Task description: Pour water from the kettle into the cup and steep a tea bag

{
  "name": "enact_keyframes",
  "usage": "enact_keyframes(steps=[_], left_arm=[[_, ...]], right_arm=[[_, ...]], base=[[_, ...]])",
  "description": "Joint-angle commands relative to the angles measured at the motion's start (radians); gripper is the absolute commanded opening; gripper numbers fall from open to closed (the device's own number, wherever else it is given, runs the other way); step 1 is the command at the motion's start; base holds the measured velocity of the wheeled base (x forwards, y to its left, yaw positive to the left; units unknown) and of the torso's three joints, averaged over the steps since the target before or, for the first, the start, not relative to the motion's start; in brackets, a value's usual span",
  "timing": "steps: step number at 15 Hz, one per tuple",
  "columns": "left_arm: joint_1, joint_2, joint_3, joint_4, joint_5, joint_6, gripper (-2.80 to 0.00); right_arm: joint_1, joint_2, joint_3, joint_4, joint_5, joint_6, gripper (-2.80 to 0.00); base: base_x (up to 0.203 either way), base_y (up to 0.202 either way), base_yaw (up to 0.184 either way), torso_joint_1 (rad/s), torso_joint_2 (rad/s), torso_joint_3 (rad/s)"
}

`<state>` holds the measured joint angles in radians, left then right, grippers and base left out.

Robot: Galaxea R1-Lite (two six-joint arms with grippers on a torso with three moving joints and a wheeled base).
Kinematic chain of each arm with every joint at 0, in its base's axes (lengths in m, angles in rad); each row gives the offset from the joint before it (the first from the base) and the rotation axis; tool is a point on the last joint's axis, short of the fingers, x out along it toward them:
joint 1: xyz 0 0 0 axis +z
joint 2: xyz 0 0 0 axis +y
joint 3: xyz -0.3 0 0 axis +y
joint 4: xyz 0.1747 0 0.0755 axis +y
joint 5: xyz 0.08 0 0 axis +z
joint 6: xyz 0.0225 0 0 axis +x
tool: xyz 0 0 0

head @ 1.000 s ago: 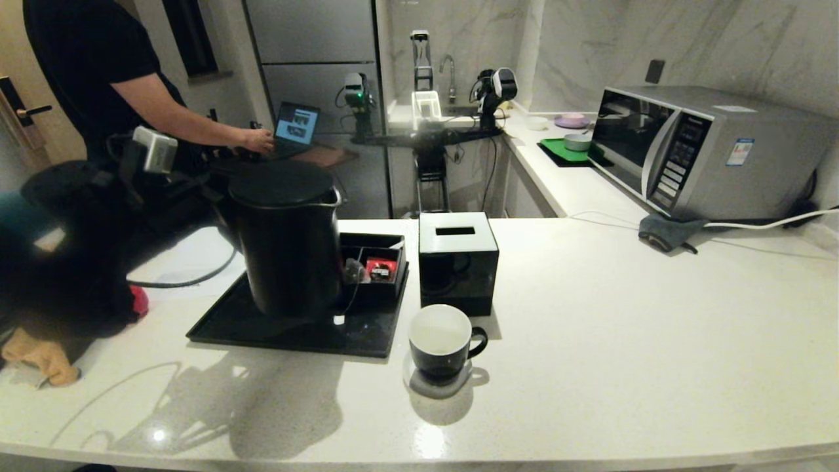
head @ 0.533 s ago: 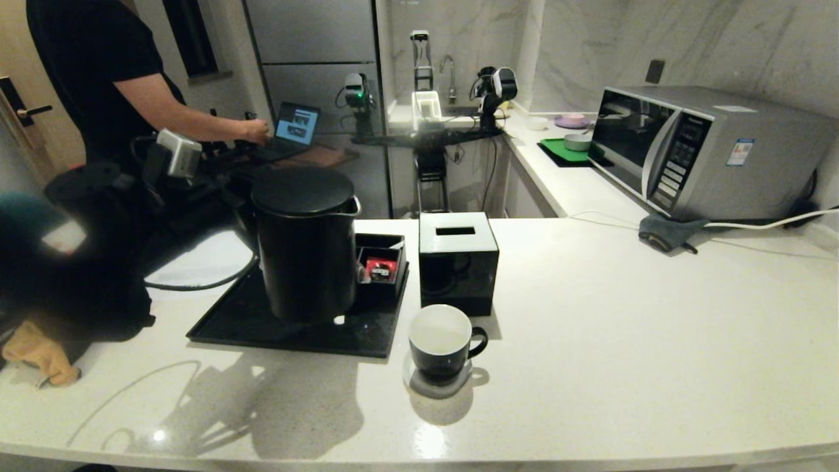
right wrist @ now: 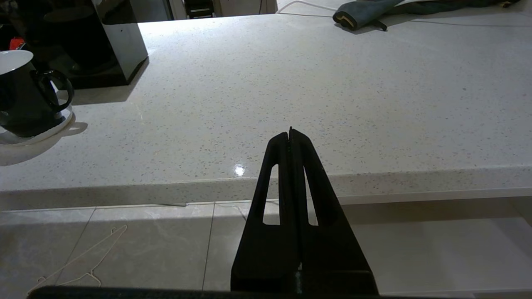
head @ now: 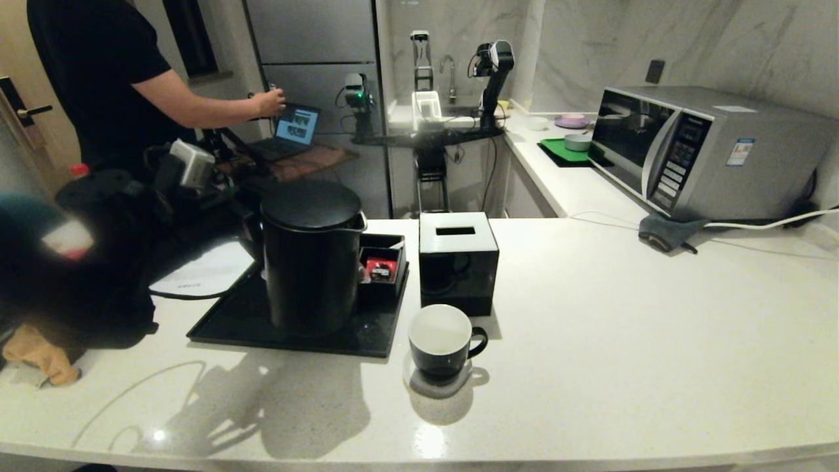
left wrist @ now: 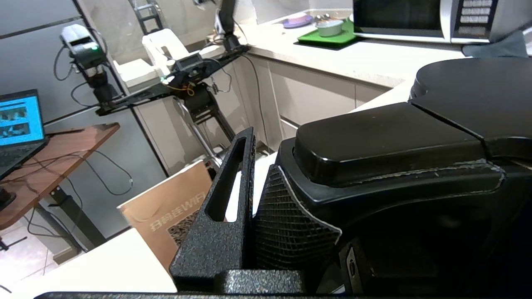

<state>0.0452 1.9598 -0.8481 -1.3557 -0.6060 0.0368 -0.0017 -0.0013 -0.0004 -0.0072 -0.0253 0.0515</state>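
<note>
Black kettle (head: 311, 259), clamped at its handle by the left gripper (left wrist: 253, 195), stands over the tray (head: 229, 321); cup (head: 440, 341) looks unfilled, nothing steeped; right gripper (right wrist: 290, 137) closed, parked.

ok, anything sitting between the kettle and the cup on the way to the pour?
Nothing visible. The left claw grips the kettle by its handle, over the black tray. The cup stands in front of the black tissue box, just past the tray's near corner; the counter between them is bare.
</note>
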Motion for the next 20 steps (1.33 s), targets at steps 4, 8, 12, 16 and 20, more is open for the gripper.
enact_keyframes(steps=[4, 8, 12, 16, 20], left_arm=[[-0.022, 0.004, 0.012, -0.013, -0.001, 0.005, -2.80], [-0.036, 0.001, 0.030, -0.013, -0.003, 0.038, -2.80], [-0.068, -0.002, 0.026, -0.009, 0.008, 0.041, -2.80], [-0.085, -0.005, 0.026, -0.008, 0.028, 0.041, -2.80], [-0.086, -0.009, 0.024, 0.016, 0.027, 0.067, -2.80]], right_arm=[[-0.001, 0.001, 0.000, 0.000, 0.001, 0.001, -2.80], [-0.001, 0.001, -0.001, 0.000, 0.000, 0.001, -2.80], [0.000, 0.001, -0.001, 0.000, 0.000, 0.001, -2.80], [0.000, 0.001, -0.001, 0.000, 0.001, 0.000, -2.80], [0.000, 0.001, 0.000, 0.000, 0.001, 0.001, -2.80]], base=[[0.000, 0.000, 0.000, 0.000, 0.00, 0.000], [0.000, 0.000, 0.000, 0.000, 0.00, 0.000], [0.000, 0.000, 0.000, 0.000, 0.00, 0.000], [0.000, 0.000, 0.000, 0.000, 0.00, 0.000], [0.000, 0.000, 0.000, 0.000, 0.00, 0.000]])
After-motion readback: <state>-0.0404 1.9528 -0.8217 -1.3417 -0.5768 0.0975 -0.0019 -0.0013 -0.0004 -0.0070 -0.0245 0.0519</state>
